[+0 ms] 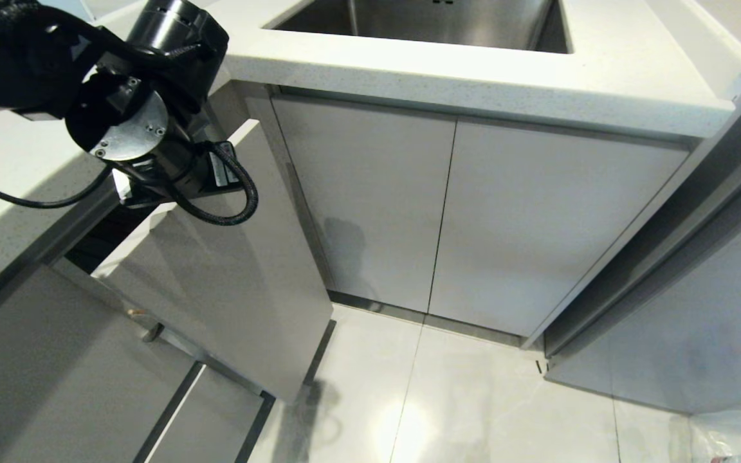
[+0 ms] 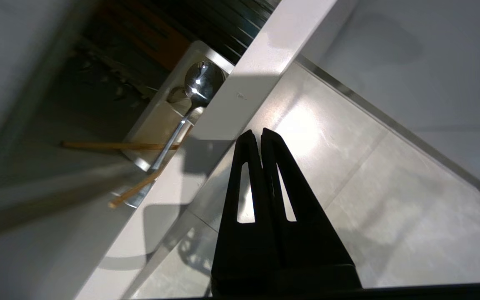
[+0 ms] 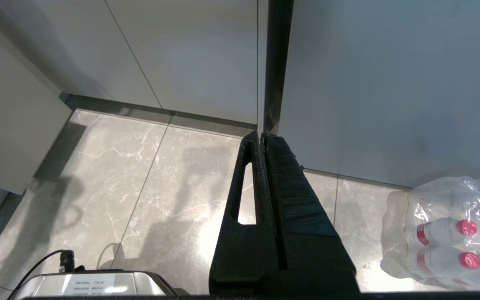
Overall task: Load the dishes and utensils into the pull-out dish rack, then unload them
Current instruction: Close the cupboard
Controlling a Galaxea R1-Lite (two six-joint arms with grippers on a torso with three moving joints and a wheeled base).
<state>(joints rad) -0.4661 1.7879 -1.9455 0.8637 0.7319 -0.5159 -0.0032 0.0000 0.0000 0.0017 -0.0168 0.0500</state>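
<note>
A: From the head camera, where is the left arm (image 1: 119,96) sitting?
B: It is hanging at the upper left, over the top edge of the pull-out dish rack (image 1: 229,270), whose pale grey front is standing partly out from the cabinets. The desk (image 1: 473,71) with its sink (image 1: 435,19) is lying at the far side. The tool itself is hiding behind the wrist here.

A: And the left wrist camera?
B: The left tool (image 2: 261,135) is showing its two black fingers pressed together, holding nothing, and pointing down at the floor (image 2: 348,175) just beside the rack's front panel. Behind that panel the spoon (image 2: 190,100) is standing in the metal utensil holder, round bowl upward. The chopsticks (image 2: 119,146) are sticking out of the same holder, one lying nearly level, the other slanting beside the spoon's handle.

A: The right wrist camera?
B: The right tool (image 3: 263,137) is hanging low, fingers closed and empty, above the floor tiles near a cabinet corner. A wrapped pack of bottles (image 3: 448,229) is sitting on the floor nearby.
</note>
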